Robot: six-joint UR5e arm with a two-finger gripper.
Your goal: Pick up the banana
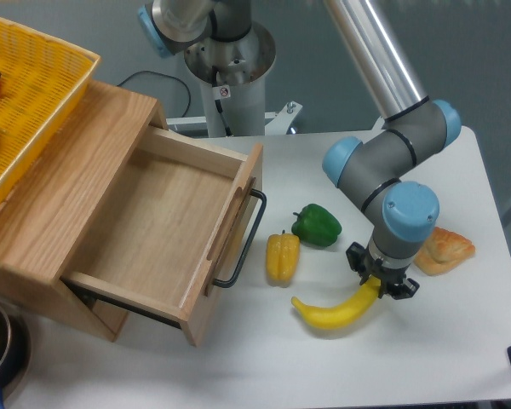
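Near the table's right front, the gripper [381, 284] is clenched around the banana [336, 310] at its right end.

Claw [381, 285] fingertips show below the wrist, covering the banana's [336, 311] right tip; yellow basket [34, 94] runs off frame left.

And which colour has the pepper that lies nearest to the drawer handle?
Yellow: the pepper beside the drawer handle, in the fixed camera view.
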